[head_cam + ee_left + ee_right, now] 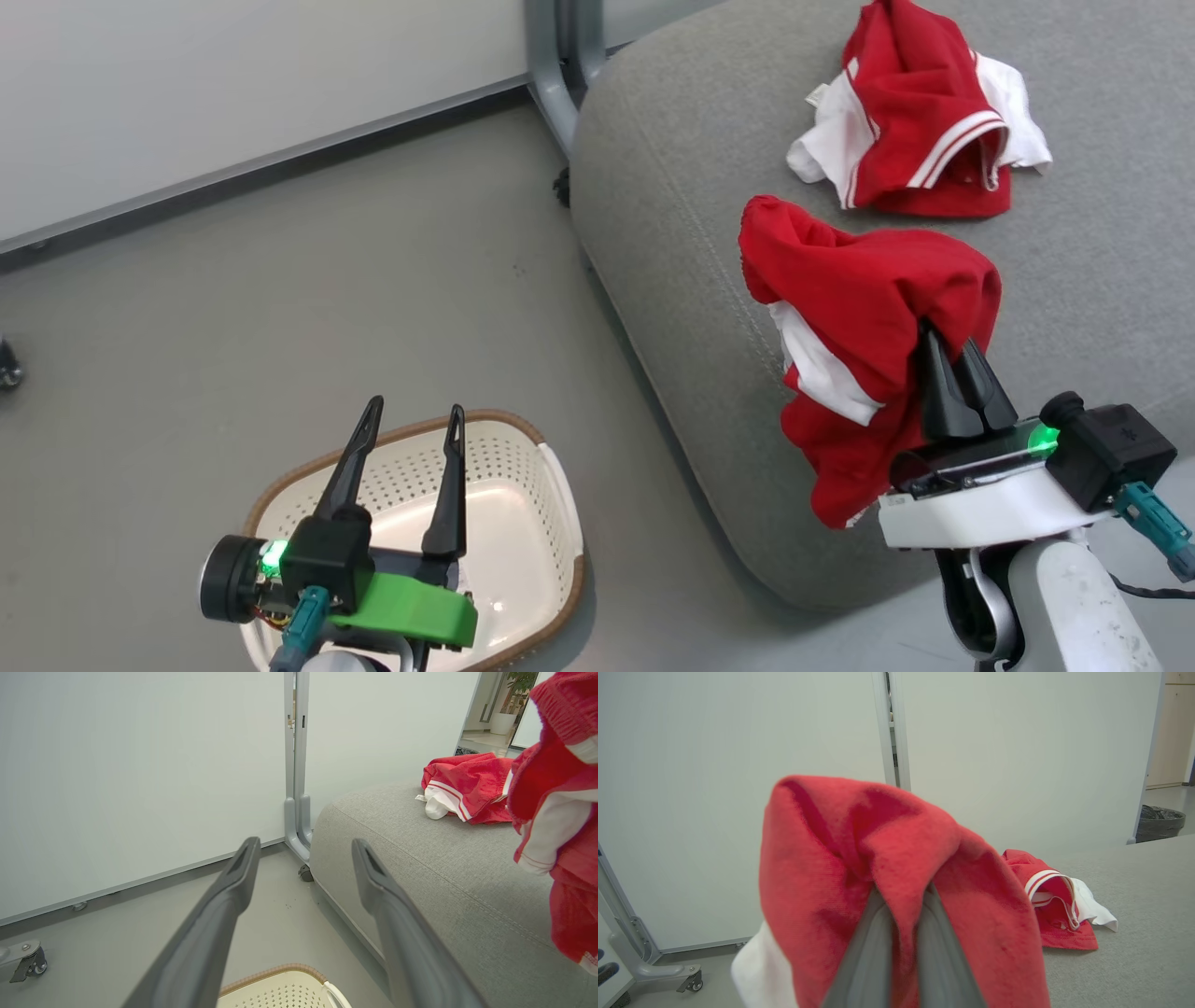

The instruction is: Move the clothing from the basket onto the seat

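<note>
The clothing (868, 308) hangs above the seat's (672, 187) rounded front edge. Your open room is the broad grey cushion behind it and the bare floor (327, 280) to its left.

— And you have a second red garment (920, 112) lying crumpled farther back on that cushion, well apart from the held one.

— Look at the cloth you carry: bright red and bunched, with a white panel showing on its left side and its lower folds drooping beside the gripper.

— Your right gripper (948, 341) is pinched tight on it from below, the cloth draped over the fingertips. Your left gripper (416, 405) stands spread wide, holding nothing, above the basket (551, 485), which sits on the floor near the seat's front corner.
</note>
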Robot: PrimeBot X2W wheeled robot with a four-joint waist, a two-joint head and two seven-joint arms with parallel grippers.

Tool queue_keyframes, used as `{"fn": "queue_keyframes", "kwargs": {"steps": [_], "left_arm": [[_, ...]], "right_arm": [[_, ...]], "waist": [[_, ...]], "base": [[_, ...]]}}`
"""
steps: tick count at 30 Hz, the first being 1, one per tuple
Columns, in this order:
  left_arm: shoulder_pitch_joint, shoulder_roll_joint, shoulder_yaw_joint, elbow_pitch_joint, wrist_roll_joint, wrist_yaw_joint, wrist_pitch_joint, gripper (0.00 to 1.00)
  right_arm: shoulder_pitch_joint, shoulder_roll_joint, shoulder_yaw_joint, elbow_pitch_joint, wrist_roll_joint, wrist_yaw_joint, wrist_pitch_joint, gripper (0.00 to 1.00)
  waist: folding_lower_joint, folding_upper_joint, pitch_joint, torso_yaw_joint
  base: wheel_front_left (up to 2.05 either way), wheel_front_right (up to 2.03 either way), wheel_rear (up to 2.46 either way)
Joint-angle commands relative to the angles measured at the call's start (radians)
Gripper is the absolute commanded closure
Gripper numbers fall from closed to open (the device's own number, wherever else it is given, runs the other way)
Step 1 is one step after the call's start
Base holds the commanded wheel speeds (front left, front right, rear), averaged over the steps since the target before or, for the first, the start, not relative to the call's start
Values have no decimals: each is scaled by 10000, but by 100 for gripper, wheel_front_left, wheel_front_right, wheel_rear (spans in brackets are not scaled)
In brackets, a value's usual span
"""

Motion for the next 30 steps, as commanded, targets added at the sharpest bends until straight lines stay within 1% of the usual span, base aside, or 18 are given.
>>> {"fn": "queue_keyframes", "kwargs": {"steps": [1,4,8,11,15,16,21,24,26,30], "left_arm": [[100,-16,60,-3,136,-80,-3,0],[79,-82,189,26,355,-256,-3,0],[-71,-129,286,68,498,-499,-3,0],[-270,-156,253,105,723,-630,-3,0],[-529,-149,140,114,1035,-768,-3,0],[-600,-146,120,116,1096,-789,-3,0],[-996,-104,122,91,1301,-885,-3,0],[-1243,-70,229,-43,1339,-902,-3,0],[-1405,-11,237,-95,1404,-955,-3,0],[-1805,36,236,-214,1531,-1033,-3,0]], "right_arm": [[139,56,-61,-82,4,-7,-4,100],[316,82,-265,-175,14,-7,-3,100],[439,122,-534,-120,269,-7,-3,100],[210,114,-829,-91,413,-7,-3,100],[-498,132,-1522,-229,837,-6,-3,100],[-765,46,-1766,-230,925,-7,-3,100],[-2310,-801,-2638,109,1183,-7,-2,100],[-3555,-1455,-3112,521,1371,-7,-3,100],[-4413,-1769,-3326,860,1639,-7,-2,100],[-6184,-2874,-3433,1789,1889,-7,-3,100]], "waist": [[0,-1,497,-919],[0,-1,684,-1241],[0,-1,989,-1398],[0,-1,1307,-1340],[0,-1,1882,-1085],[0,-1,2042,-1004],[0,-1,2825,-530],[0,-1,3289,-241],[0,-1,3628,-53],[0,-1,4291,330]], "base": [[0,0,0],[0,0,0],[0,0,0],[0,0,0],[0,0,0],[0,0,0],[0,0,0],[0,0,0],[0,0,0],[0,0,0]]}}
